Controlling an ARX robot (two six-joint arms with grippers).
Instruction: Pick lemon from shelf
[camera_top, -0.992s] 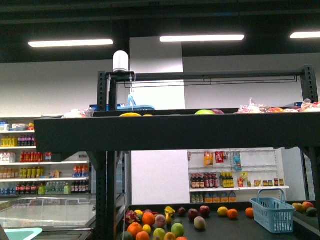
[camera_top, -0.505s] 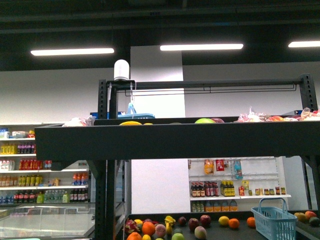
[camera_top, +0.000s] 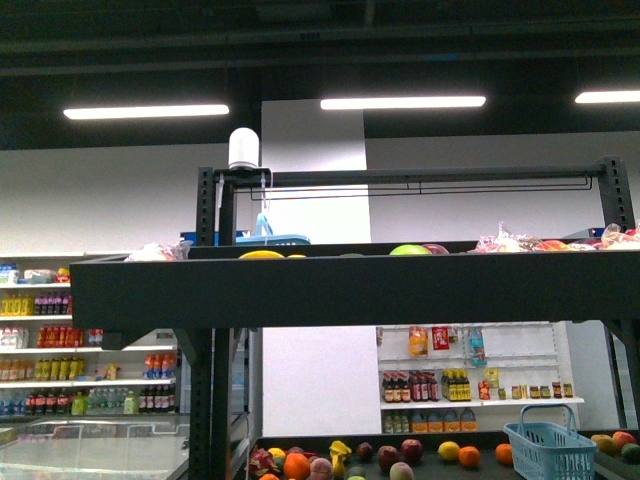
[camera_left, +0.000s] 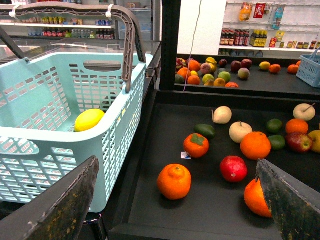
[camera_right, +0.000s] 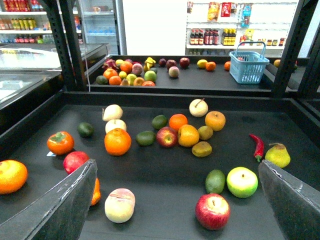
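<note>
Lemon (camera_left: 89, 120) lies in basket (camera_left: 60, 150) beside shelf (camera_left: 210, 200); both jaws empty, spread wide.

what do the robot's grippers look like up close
Only the fingers show, in the wrist views. The left gripper has two wide, flat, dark grey fingers with scuffed, yellowish-worn faces. The right gripper has matching dark grey fingers, less worn. No cables or markings visible.

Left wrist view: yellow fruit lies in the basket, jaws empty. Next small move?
Probably none toward the fruit: keep both arms back. A lemon-like yellow fruit already lies in the light blue basket, the left gripper and right gripper are open and empty, and I see no clear lemon on the near shelf tray.
</note>
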